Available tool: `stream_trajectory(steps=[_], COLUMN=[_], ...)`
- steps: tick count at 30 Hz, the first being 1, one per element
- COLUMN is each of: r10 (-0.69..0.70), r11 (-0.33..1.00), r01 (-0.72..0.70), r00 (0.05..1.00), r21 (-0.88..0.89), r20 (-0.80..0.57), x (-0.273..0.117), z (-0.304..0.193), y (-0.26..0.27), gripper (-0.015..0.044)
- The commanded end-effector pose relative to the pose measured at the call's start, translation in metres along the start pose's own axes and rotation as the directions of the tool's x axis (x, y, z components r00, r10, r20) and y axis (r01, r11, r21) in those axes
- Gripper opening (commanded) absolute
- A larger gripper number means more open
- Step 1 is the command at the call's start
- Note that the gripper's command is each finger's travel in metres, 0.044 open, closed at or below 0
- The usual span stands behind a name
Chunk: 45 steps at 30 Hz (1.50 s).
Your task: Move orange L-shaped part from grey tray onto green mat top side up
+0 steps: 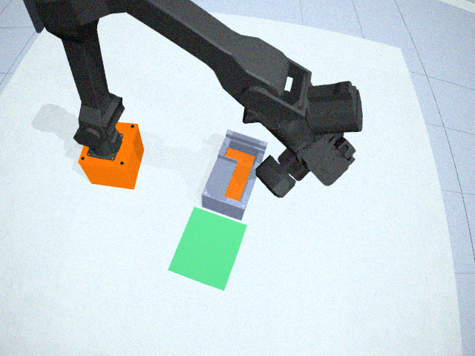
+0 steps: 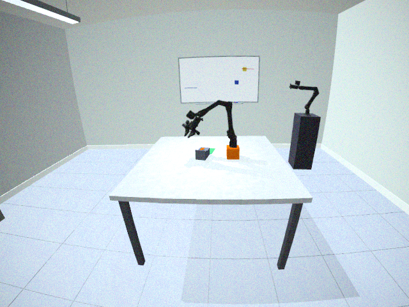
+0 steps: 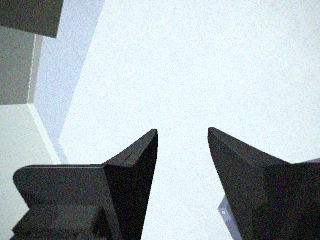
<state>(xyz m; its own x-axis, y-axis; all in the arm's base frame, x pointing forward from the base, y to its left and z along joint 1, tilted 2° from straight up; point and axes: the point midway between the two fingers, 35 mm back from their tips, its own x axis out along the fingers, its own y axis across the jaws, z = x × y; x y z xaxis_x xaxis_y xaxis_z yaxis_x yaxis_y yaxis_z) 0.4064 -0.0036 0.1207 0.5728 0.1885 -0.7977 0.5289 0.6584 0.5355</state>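
The orange L-shaped part (image 1: pixel 242 174) (image 2: pixel 202 149) lies in the pocket of the grey tray (image 1: pixel 217 179) (image 2: pixel 200 155). It looks level. Its L-shaped end is away from the mat, and its straight end is nearest the mat. The green mat (image 1: pixel 208 248) (image 2: pixel 212 151) lies beside the tray and bears nothing. My gripper (image 2: pixel 187 135) (image 3: pixel 182 133) is partly open, with nothing between its fingers. It hangs well above the table, to the right of the tray in the top view, where its fingertips are hard to make out. A corner of the tray shows low in the wrist view.
The arm stands on an orange block (image 1: pixel 110 170) (image 2: pixel 232 152), left of the tray in the top view. The tray has a raised ridge (image 1: pixel 247 138) beyond the L-shaped end. A second arm stands on a dark pedestal (image 2: pixel 303 142) away from the table.
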Motion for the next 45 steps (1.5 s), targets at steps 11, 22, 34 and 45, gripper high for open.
stream_trajectory(steps=[11, 22, 34, 45], r10=[-0.539, -0.539, -0.54, -0.54], r11=[0.727, 0.727, 0.727, 0.727], r01=[0.302, 0.302, 0.302, 0.302], r00=[0.807, 0.807, 0.807, 0.807], r21=[-0.617, -0.617, -0.617, -0.617], r20=[-0.241, -0.241, -0.241, -0.241], x=[-0.021, 0.022, 0.044, 0.058], z=[-0.143, -0.155, -0.162, -0.167], y=[-0.023, -0.049, -0.066, -0.076], gripper=[0.018, 0.018, 0.018, 0.018])
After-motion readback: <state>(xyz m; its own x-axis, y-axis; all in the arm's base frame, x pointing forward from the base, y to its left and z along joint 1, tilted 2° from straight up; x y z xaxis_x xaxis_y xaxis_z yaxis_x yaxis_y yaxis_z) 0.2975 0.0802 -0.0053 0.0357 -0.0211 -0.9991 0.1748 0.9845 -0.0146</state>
